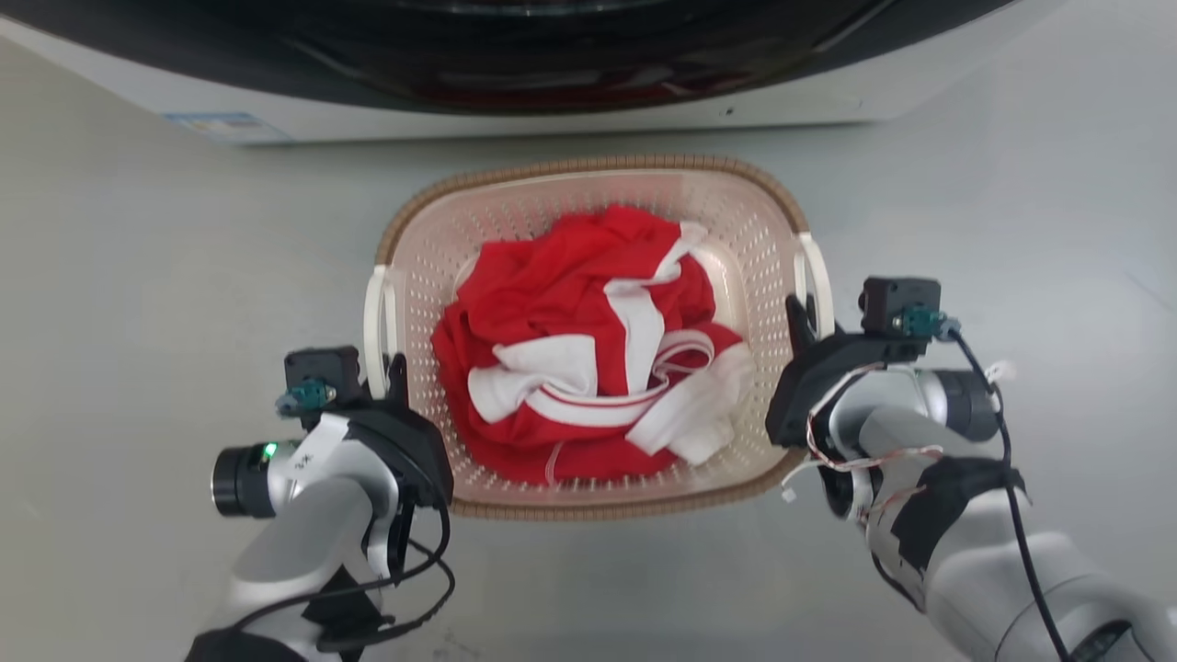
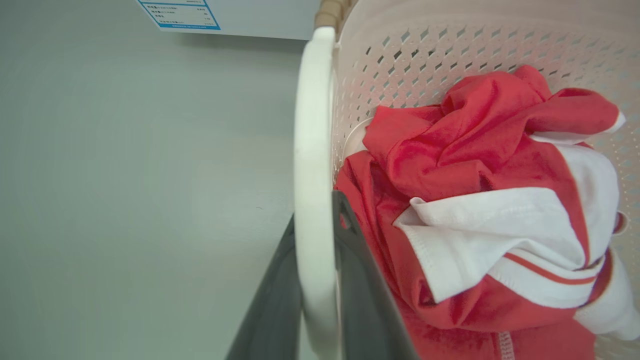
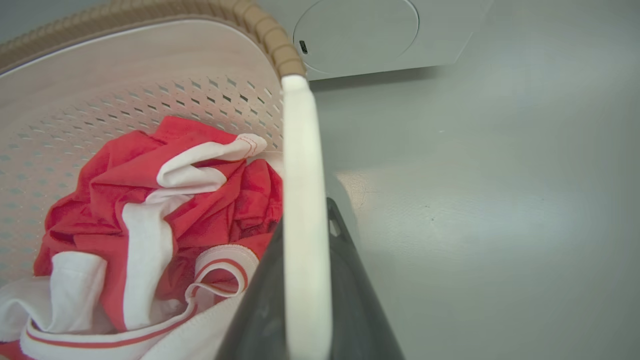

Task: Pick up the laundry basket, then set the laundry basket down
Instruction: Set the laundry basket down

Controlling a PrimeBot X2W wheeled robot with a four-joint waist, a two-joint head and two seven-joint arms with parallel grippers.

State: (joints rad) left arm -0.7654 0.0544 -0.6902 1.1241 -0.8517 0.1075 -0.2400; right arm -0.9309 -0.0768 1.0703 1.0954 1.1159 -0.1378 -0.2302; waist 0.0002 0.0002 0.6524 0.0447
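Head view: left gripper (image 1: 395, 370) and right gripper (image 1: 797, 317) clamp the side handles (image 1: 375, 317) of the laundry basket (image 1: 588, 168). We judge the grasp made; set-down remains.

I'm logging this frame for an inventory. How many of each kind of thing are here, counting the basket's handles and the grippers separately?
laundry basket: 1
white handles: 2, left handle and right handle
grippers: 2, left gripper and right gripper
washing machine: 1
heap of red and white clothing: 1 (separate pieces cannot be told)
Total: 7
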